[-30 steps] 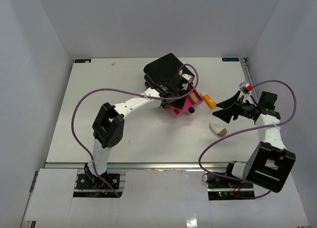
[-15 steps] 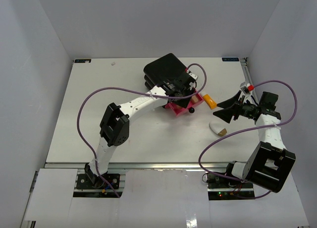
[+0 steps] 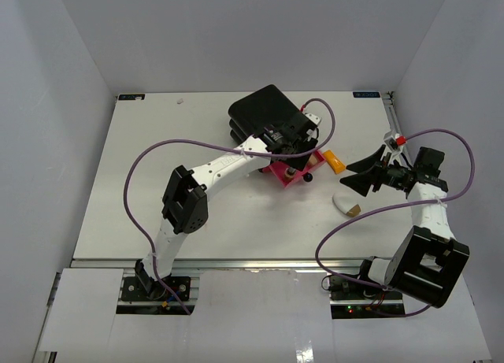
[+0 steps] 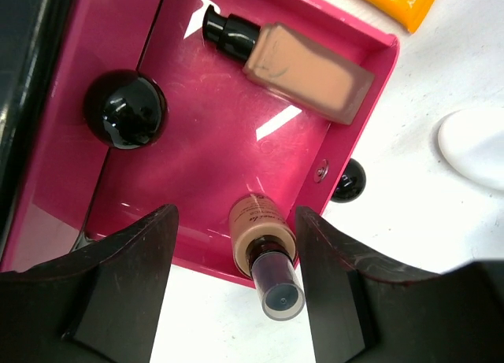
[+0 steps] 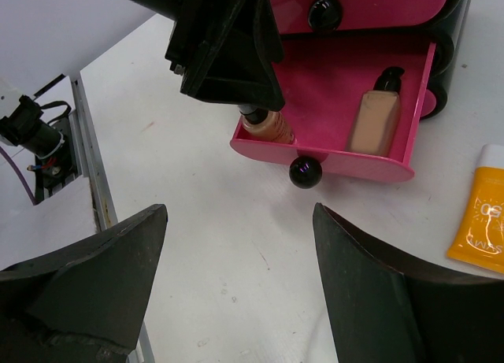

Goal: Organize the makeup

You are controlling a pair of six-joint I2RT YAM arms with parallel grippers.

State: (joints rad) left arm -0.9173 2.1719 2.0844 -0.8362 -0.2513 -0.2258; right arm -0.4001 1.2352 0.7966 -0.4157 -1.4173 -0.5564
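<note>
The pink drawer stands pulled out of the black box. One tan bottle with a dark cap lies flat in it. A second tan bottle leans in the drawer's front corner, with its cap sticking up between my left fingers. My left gripper is open above it, with a gap on both sides. The orange tube lies right of the drawer. The white oval tube lies nearer the front. My right gripper is open and empty, between the two tubes.
The drawer's black knob points toward my right gripper. A closed pink drawer with its own knob sits above the open one. The table's right edge rail runs close behind my right arm.
My left gripper has shifted a little toward the back right over the drawer. The second tan bottle now shows in the drawer's front corner. The right arm has barely moved.
</note>
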